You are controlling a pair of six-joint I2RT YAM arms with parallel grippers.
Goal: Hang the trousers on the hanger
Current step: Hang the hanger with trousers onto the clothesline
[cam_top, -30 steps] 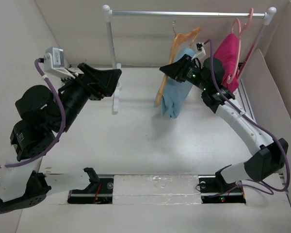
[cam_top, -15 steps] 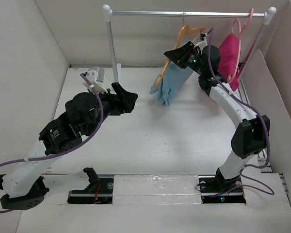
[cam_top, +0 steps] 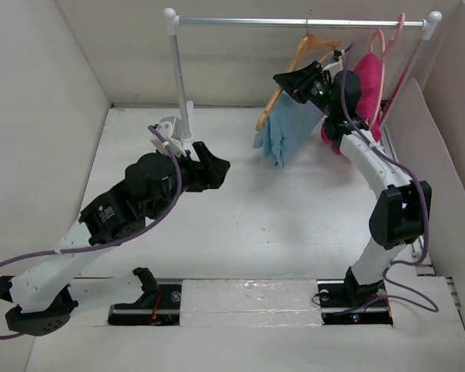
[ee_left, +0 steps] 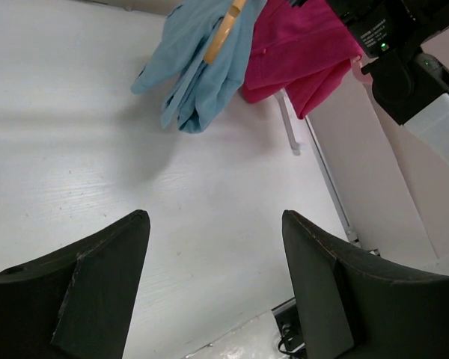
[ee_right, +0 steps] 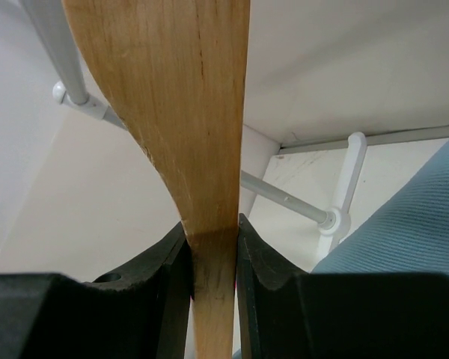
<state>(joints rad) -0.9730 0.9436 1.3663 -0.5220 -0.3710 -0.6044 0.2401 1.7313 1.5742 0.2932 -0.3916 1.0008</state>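
1. The right jaws are clenched on the wooden hanger [cam_top: 304,50], high at 1 o'clock in the top view, just under the rail [cam_top: 240,22].
2. The trousers [cam_top: 285,132] hang draped over it.
3. The left jaws are released, empty, well apart at the trousers' 8 o'clock.
4. Judgement: hold the hanger level, hook it over the rail, then unclench slowly.

In the right wrist view the hanger [ee_right: 187,112] is running off the top and bottom edges, and the trousers [ee_right: 411,224] are showing only as a corner at the right edge. From above, the right gripper [cam_top: 284,80] is covering part of the hanger's arm, and the hook [cam_top: 308,25] is looking too thin to judge, perhaps touching the rail [cam_top: 240,22]
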